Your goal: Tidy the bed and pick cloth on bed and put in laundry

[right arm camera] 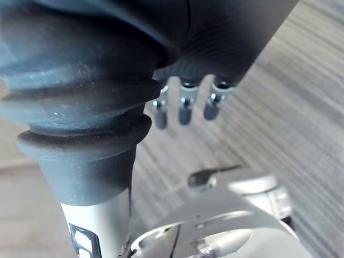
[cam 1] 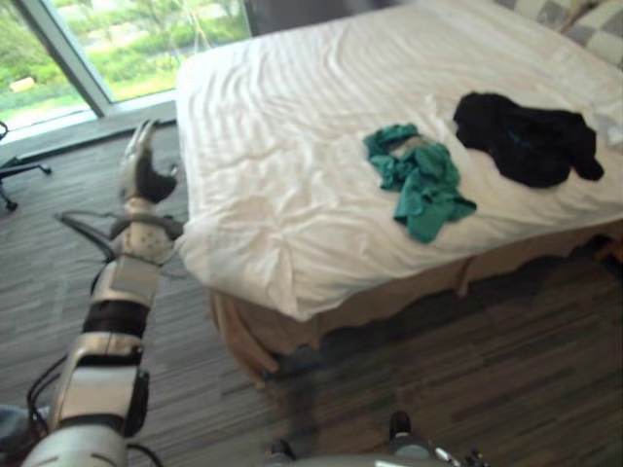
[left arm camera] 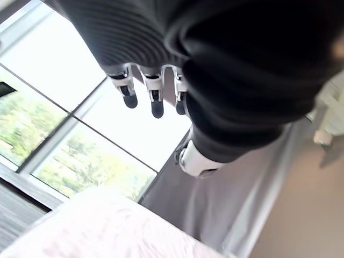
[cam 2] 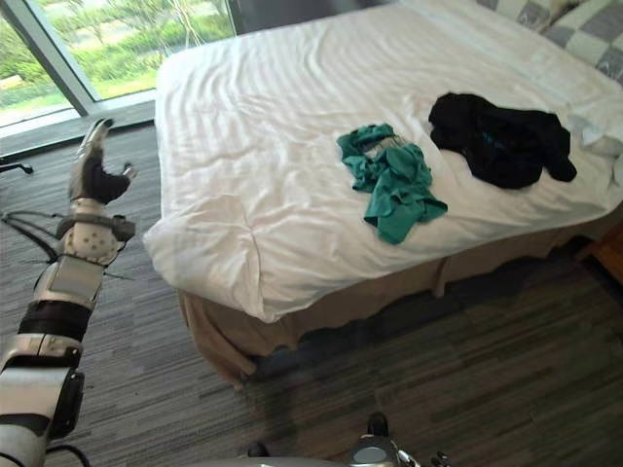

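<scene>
A green cloth (cam 1: 419, 180) lies crumpled on the white bed (cam 1: 273, 126), near its front edge. A black cloth (cam 1: 526, 136) is heaped just to the right of it, apart from it. My left hand (cam 1: 144, 170) is raised over the floor beside the bed's left edge, well left of both cloths. Its fingers (left arm camera: 152, 99) are straight and hold nothing. My right hand (right arm camera: 185, 107) hangs low above the floor with relaxed fingers, and it too is empty.
A large window (cam 1: 97, 49) runs along the far left wall. An office chair base (cam 1: 15, 175) stands on the floor at the left. Checkered pillows (cam 1: 594, 29) lie at the bed's far right. Striped grey floor (cam 1: 467, 370) stretches in front of the bed.
</scene>
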Motion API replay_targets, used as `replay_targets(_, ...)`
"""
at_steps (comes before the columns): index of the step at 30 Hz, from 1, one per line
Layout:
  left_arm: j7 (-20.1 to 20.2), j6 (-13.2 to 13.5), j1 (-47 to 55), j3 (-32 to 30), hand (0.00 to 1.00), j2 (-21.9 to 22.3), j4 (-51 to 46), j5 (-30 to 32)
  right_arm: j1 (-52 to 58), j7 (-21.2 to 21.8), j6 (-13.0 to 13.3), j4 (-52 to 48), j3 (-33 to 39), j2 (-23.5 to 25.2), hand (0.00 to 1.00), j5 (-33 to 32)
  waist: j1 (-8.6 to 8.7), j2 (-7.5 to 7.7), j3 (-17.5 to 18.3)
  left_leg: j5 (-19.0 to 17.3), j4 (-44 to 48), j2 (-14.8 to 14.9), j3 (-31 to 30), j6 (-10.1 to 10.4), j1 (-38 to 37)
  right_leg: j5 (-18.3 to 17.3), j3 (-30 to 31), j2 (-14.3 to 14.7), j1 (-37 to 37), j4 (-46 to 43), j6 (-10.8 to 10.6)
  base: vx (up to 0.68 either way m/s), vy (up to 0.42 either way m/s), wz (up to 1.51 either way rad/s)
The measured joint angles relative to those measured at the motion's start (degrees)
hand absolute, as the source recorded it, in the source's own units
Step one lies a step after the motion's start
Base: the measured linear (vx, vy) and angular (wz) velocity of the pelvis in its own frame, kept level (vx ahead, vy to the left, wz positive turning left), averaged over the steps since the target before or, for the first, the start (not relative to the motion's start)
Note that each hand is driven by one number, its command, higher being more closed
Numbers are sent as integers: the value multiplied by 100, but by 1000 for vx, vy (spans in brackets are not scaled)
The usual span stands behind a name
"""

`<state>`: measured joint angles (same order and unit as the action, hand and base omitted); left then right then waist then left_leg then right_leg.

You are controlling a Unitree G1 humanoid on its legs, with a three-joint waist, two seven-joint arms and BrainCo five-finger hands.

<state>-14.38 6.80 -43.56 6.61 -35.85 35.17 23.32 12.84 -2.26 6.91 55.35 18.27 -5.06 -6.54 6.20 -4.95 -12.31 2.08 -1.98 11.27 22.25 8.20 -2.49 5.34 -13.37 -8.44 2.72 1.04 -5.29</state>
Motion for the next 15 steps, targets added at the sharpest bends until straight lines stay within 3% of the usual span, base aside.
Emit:
replay_targets(3, 181, -36, -466, 208, 0, -1, 399, 151, -217, -8, 3, -2, 19, 23, 0, -12, 91, 37, -244, 33, 60, -2, 12, -24, 233, -6, 108, -32, 382, -235, 10, 5, -3, -5)
replay_targets(15, 325, -310, -1777, 528, 0, -176, 1494, 407, -745, -109, 151, -186, -31, 210, 0, -310, 88, 247, -1098, 111, 244, -6, 124, -75, 1302, 50, 258, -83, 1554, -499, 80, -4, 1, -2)
